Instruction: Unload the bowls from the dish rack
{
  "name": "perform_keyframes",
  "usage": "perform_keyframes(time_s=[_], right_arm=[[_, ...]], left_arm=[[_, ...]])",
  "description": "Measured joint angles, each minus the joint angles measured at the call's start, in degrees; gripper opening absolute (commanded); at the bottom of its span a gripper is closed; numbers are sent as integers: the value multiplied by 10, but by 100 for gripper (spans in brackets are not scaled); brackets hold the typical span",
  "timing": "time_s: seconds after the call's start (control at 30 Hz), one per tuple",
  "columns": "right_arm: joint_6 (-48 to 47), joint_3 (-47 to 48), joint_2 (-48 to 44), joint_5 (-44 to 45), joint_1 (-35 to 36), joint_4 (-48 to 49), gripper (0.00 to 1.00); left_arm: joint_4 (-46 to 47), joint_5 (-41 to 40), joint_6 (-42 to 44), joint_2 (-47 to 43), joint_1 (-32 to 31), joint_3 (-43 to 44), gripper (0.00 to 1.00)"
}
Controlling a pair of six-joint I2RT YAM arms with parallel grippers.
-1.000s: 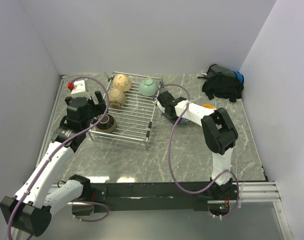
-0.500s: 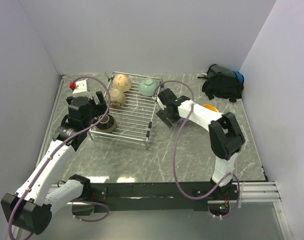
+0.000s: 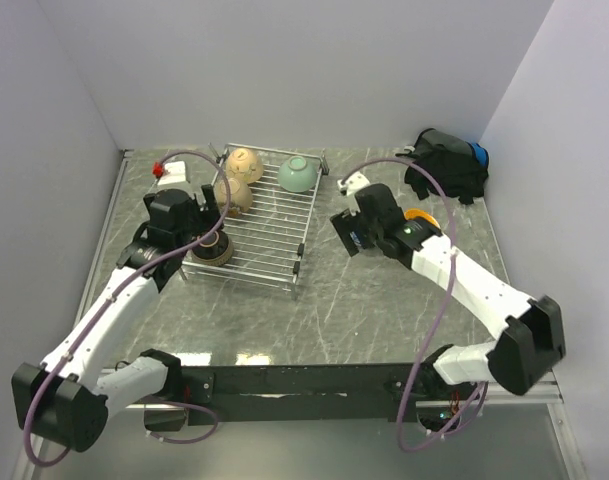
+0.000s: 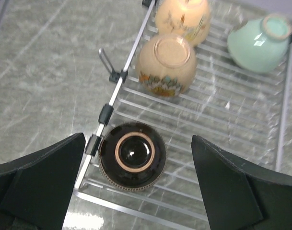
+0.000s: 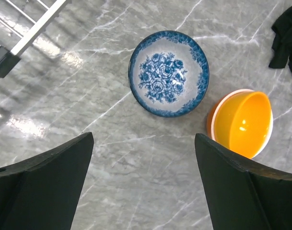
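Note:
The dish rack (image 3: 274, 232) (image 4: 222, 115) holds a dark brown bowl (image 3: 212, 246) (image 4: 133, 155) upside down at its near left corner. Behind it are a tan flowered bowl (image 3: 232, 196) (image 4: 166, 63), another tan bowl (image 3: 245, 162) (image 4: 183, 17) and a pale green bowl (image 3: 298, 174) (image 4: 261, 40). My left gripper (image 3: 199, 218) (image 4: 137, 139) hangs open above the dark bowl, apart from it. My right gripper (image 3: 359, 232) (image 5: 143, 136) is open and empty above the table. Below it a white bowl with blue pattern (image 5: 169, 73) stands upright beside a yellow-orange bowl (image 3: 418, 214) (image 5: 241, 123).
A black bag (image 3: 446, 165) (image 5: 287, 33) lies at the back right near the wall. The rack's right front corner (image 5: 26, 38) shows at the upper left of the right wrist view. White walls close in the table on the left, back and right.
My right gripper has opened and lifted back from the rack's side, leaving the blue-patterned bowl on the table. My left gripper has shifted slightly right over the dark bowl.

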Motion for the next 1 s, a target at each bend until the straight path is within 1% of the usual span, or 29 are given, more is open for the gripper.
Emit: perform_keyframes(time_s=[0.13, 0.37, 0.5, 0.7, 1.0], right_arm=[[27, -67, -64, -6, 0, 39, 100], [86, -209, -184, -23, 0, 147, 100], [104, -270, -236, -55, 0, 202, 100], [115, -316, -262, -90, 0, 256, 100], [119, -345, -286, -110, 0, 279, 100]], left_arm=[[-37, 4, -2, 37, -4, 14, 99], [-120, -4, -21, 86, -23, 75, 100], [-153, -7, -52, 107, -32, 78, 99], [-175, -14, -97, 139, -33, 72, 99], [-178, -10, -136, 190, -26, 71, 99]])
